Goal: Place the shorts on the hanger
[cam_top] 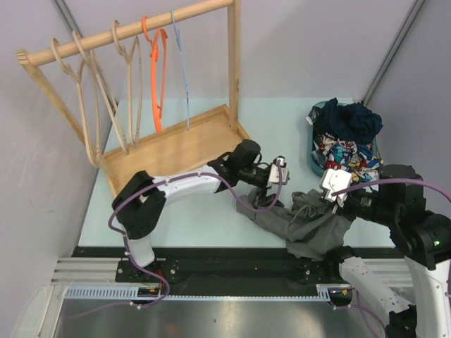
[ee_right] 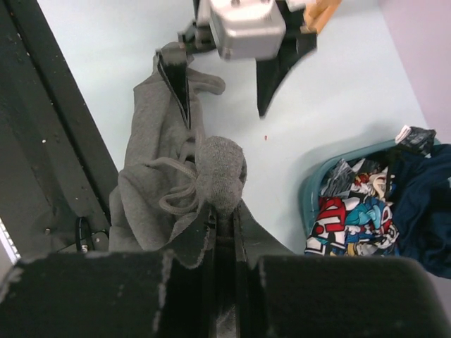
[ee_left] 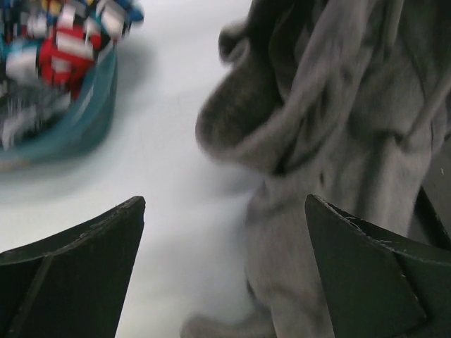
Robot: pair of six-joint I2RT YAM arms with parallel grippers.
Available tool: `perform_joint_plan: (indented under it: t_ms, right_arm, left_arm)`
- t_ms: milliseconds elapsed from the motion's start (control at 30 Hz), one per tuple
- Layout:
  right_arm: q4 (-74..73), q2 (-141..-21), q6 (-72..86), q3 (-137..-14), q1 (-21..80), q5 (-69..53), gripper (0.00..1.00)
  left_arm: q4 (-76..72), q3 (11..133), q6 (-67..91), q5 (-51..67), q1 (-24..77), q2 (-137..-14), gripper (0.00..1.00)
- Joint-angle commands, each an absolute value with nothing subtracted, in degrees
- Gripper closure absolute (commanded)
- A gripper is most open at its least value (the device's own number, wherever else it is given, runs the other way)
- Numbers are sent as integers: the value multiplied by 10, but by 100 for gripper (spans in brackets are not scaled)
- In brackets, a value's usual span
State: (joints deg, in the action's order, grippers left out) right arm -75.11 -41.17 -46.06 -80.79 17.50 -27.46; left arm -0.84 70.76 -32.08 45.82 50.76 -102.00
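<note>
The dark grey shorts hang crumpled from my right gripper over the table near its front edge. My right gripper is shut on a bunched fold of the waistband by the drawstring. My left gripper is open just above the shorts' left part. In the left wrist view the grey cloth lies under and beside the right finger, touching neither. The right wrist view shows the left gripper's fingers spread over the cloth. The light-blue hanger hangs on the wooden rail, far left of the shorts.
A wooden rack with a tray base stands at the back left, holding wooden hangers and an orange hanger. A teal basket with cartoon-print cloth and a navy garment sits at the right.
</note>
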Motion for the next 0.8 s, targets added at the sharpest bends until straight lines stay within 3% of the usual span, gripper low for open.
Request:
perform_joint_plan:
  t_ms: [0,233,300,333,400,600,767]
  right_arm:
    - [-709,-395,-496,-816,174,-294,100]
    - [-684,-389,-503,-822,174,-291,100]
    - [-662,-391,-499,-823,175,-287,100]
    - [-651,-394,-493,-823,174,-278,100]
    - [-622,-397,-479,-822,174,-263,100]
    - [-434,-434,-381,-775,174,-200,100]
    - [-227,-513,-320,-763,169,-207,100]
  left_arm:
    - [-91,767,-330,525,544,-1072,0]
    - [-68,822,-364,554,577,-1119,3]
    - [-21,823,-384,543,579,-1112,33]
    - [-5,823,-390,529,577,-1094,65]
    - [114,833,-398,512,547,-1072,97]
    - [267,825,-323,427,417,-898,100]
    - [477,889,-403,278,408,-787,100]
